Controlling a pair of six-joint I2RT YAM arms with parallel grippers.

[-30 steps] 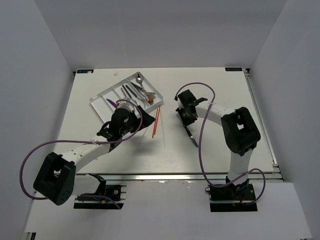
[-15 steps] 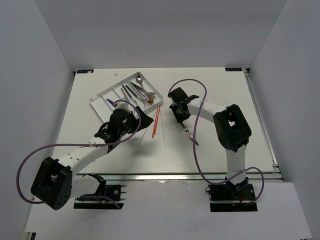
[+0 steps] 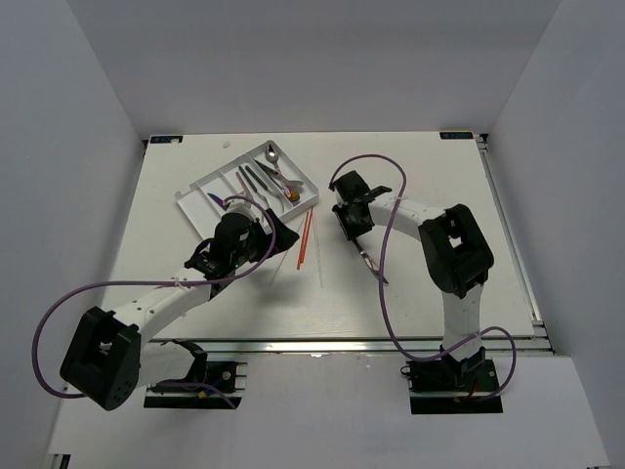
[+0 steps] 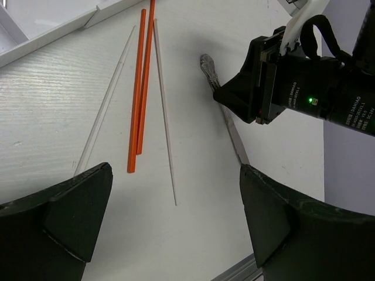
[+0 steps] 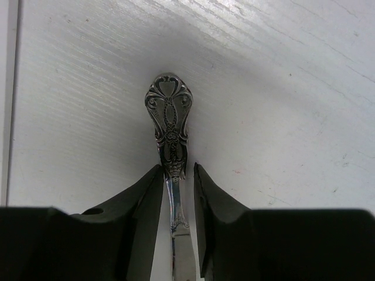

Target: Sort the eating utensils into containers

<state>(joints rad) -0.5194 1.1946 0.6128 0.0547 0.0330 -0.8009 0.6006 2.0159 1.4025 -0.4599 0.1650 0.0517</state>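
A silver knife with an ornate handle (image 5: pixel 169 111) lies on the white table (image 3: pixel 439 195), right of centre (image 3: pixel 372 265). My right gripper (image 5: pixel 177 170) is part open around its handle, low over the table (image 3: pixel 355 233). Two orange-red chopsticks (image 4: pixel 139 99) and two pale chopsticks (image 4: pixel 164 111) lie at mid-table (image 3: pixel 305 239). My left gripper (image 4: pixel 174 175) is open and empty above their near ends (image 3: pixel 278 231). The white tray (image 3: pixel 190 191) at the back left holds a spoon, other utensils and a purple-blue piece (image 3: pixel 276 178).
The right arm's black wrist (image 4: pixel 293 82) shows in the left wrist view, over the knife (image 4: pixel 234 137). Purple cables loop from both arms. White walls enclose the table on three sides. The tray's edge (image 4: pixel 53 41) lies just left of the chopsticks.
My right gripper has moved left along the knife to its handle end and opened slightly around it. My left gripper has shifted slightly and stays open over the chopsticks.
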